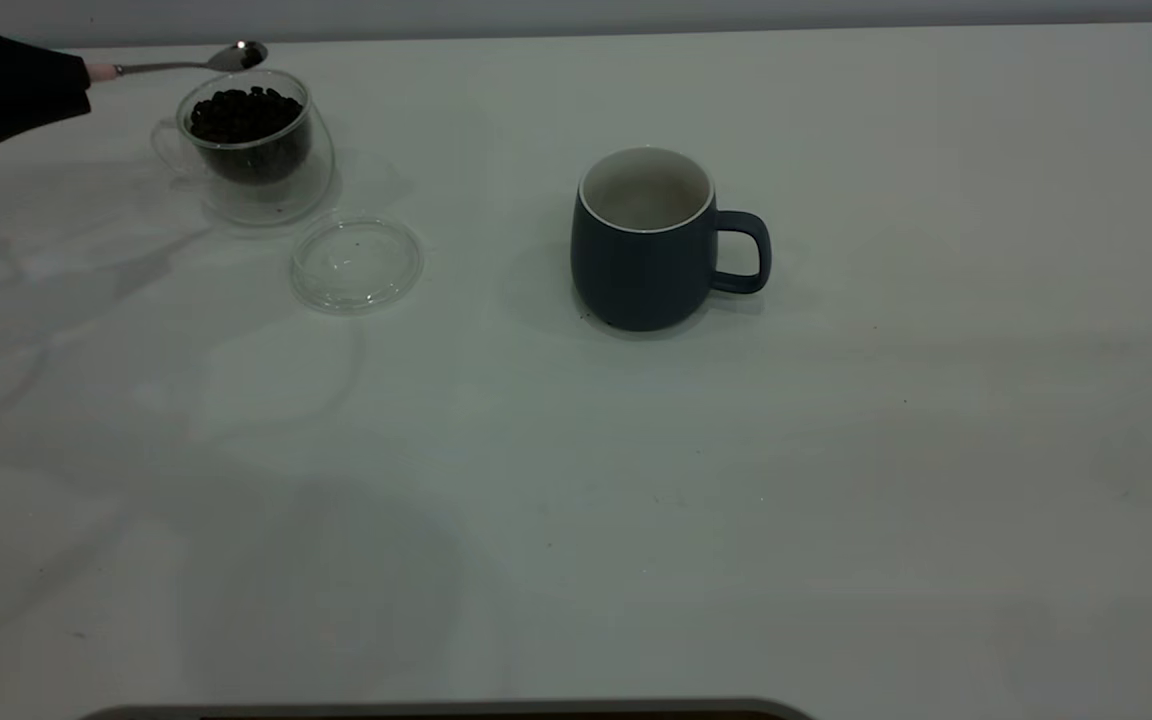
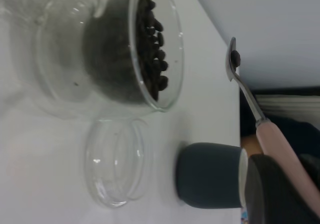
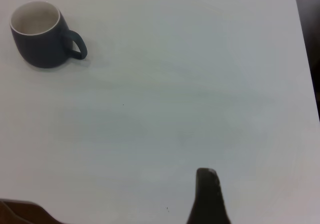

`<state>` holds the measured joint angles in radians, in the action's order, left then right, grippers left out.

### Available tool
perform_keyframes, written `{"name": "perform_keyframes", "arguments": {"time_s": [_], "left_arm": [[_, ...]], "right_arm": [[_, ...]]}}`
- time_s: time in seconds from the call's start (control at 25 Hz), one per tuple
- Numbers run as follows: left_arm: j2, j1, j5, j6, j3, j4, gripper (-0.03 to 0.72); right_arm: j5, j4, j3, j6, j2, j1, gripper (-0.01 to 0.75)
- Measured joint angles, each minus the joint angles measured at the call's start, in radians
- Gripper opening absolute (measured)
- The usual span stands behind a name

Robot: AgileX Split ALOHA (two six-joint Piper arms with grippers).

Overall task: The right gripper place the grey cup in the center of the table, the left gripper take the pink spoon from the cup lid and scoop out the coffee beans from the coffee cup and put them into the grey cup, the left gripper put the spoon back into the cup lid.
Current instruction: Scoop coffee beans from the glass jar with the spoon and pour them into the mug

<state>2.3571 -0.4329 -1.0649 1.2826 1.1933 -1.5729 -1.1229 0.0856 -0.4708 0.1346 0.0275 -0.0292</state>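
The grey cup [image 1: 646,240] stands upright near the table's [image 1: 836,450] middle, white inside, handle pointing right. Far left at the back stands the coffee cup [image 1: 248,140], holding coffee beans [image 1: 241,112]. The clear cup lid [image 1: 356,262] lies flat in front of it, with nothing on it. My left gripper [image 1: 74,80] is shut on the pink spoon's [image 2: 282,151] handle. The spoon is held level, its metal bowl [image 1: 239,55] above the coffee cup's far rim with a dark bean-like spot in it. My right gripper [image 3: 207,196] shows only as a dark tip over bare table, far from the grey cup [image 3: 40,36].
White tabletop spreads wide to the right of and in front of the grey cup. The table's back edge [image 1: 636,33] runs just behind the coffee cup. A dark strip [image 1: 436,712] lies along the near edge.
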Motion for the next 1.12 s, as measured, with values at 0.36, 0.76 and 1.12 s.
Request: {"name": "perform_keyframes", "arguments": {"time_s": [0.36,0.76,1.12], "left_arm": [[0.0,-0.001,-0.064,0.003,0.0,0.0,0.115],[0.0,0.092,-0.065,0.002,0.001,0.0,0.115],[0.0,0.228,-0.065,0.003,0.001,0.0,0.115]], "right_arm": [[0.0,0.0,0.0,0.0,0.0,0.0,0.59],[0.0,0.0,0.0,0.0,0.0,0.0,0.59],[0.0,0.0,0.0,0.0,0.0,0.0,0.59]]}}
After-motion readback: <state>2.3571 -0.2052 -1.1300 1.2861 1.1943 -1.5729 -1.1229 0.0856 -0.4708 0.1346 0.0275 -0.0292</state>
